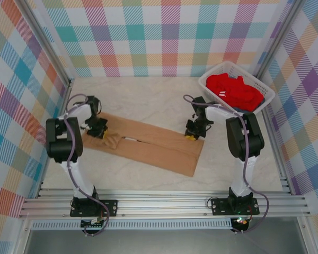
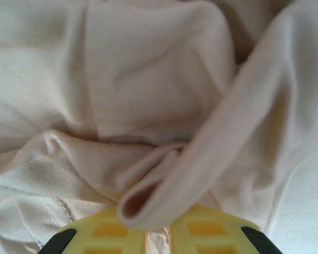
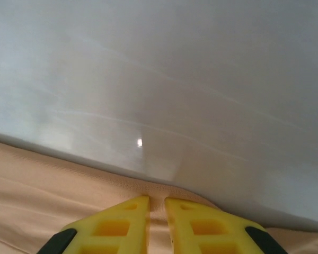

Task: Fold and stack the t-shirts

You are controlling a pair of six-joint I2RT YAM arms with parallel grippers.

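The tan-orange t-shirt [image 1: 148, 145] lies folded into a long strip across the table, its print hidden. My left gripper [image 1: 97, 130] is slightly open at bunched cloth at the strip's left end; in the left wrist view a rolled fold of the tan t-shirt [image 2: 164, 185] sits over the yellow fingers [image 2: 108, 233]. My right gripper [image 1: 193, 135] is slightly open at the strip's back edge, near its right end; the right wrist view shows the tan t-shirt hem [image 3: 158, 203] under the yellow fingers [image 3: 116, 227]. The red t-shirt [image 1: 234, 91] lies crumpled in the basket.
The white lattice basket [image 1: 265, 90] stands at the back right, close to my right arm. Checked walls enclose the pale table [image 1: 148, 100] on three sides. A metal rail [image 1: 164, 203] runs along the near edge by the arm bases.
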